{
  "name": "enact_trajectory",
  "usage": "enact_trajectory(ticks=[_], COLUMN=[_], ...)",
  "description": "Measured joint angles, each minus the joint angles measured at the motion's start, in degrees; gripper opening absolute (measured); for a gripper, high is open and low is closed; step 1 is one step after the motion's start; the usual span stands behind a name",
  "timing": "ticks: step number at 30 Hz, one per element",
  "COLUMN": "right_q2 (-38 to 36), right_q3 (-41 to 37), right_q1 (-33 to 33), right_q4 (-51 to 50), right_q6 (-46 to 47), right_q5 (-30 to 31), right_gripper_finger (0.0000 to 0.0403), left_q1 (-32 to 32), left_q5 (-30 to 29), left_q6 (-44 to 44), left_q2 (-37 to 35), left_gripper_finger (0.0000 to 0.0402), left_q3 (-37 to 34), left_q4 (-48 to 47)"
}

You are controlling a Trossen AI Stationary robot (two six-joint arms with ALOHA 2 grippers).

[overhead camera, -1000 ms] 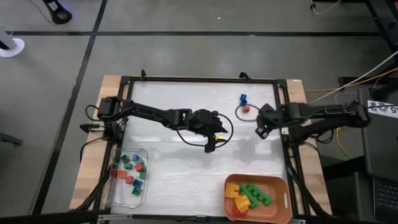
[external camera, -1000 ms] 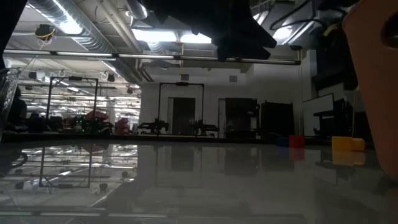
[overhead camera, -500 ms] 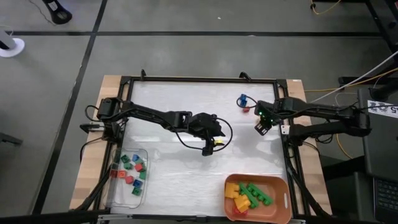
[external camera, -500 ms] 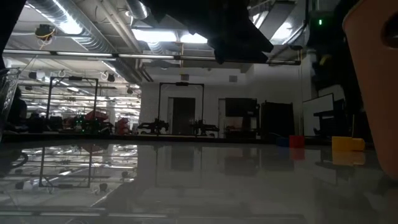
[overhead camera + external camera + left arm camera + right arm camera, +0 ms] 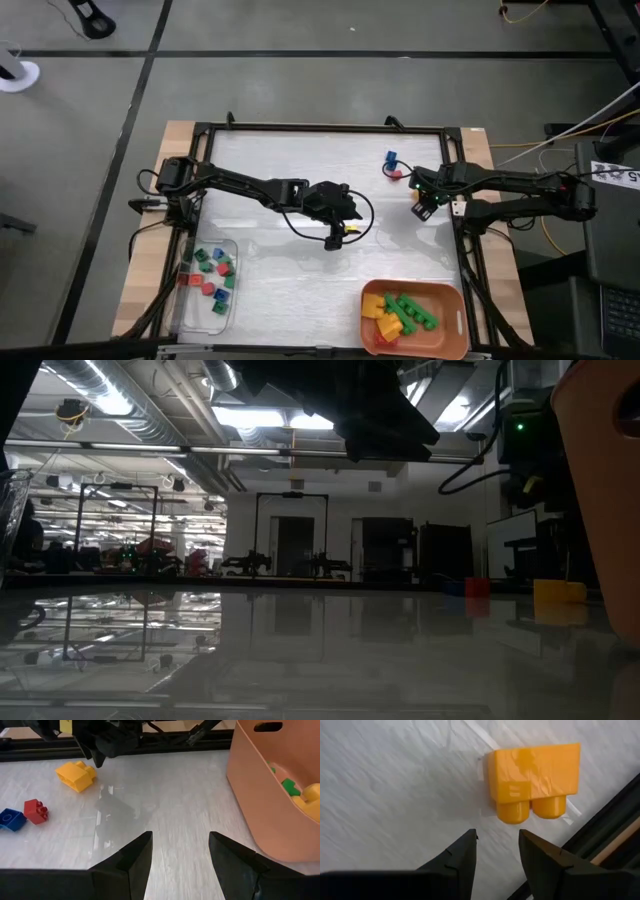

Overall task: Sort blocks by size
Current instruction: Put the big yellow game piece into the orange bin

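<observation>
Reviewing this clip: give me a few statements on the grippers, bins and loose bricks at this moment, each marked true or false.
1. The right gripper is open above a yellow brick. True.
2. The left gripper holds a block. False: it is open and empty.
3. The orange bin holds yellow and green bricks. True.
4. The red cube and blue cube lie in the clear tray. False: they lie on the table.

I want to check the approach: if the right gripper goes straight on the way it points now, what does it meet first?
Most likely the yellow brick lying just ahead of the open right gripper, though depth is hard to judge.
</observation>
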Motion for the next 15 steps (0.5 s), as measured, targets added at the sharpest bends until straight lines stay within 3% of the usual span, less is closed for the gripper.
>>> enact_trajectory(ticks=[8, 15], right_q2=[0.1, 3.2], right_q3=[0.0, 0.0], right_q1=[0.0, 0.0], right_q4=[4.7, 3.1], right_q6=[-0.8, -2.6], right_q5=[3.2, 1.1], right_gripper_finger=[0.0146, 0.0146], left_q1=[0.0, 0.0], left_q5=[0.0, 0.0], left_q6=[-0.1, -0.4], left_q2=[0.0, 0.0], left_gripper_finger=[0.0182, 0.0182], left_q3=[0.0, 0.0], left_q4=[0.0, -0.1])
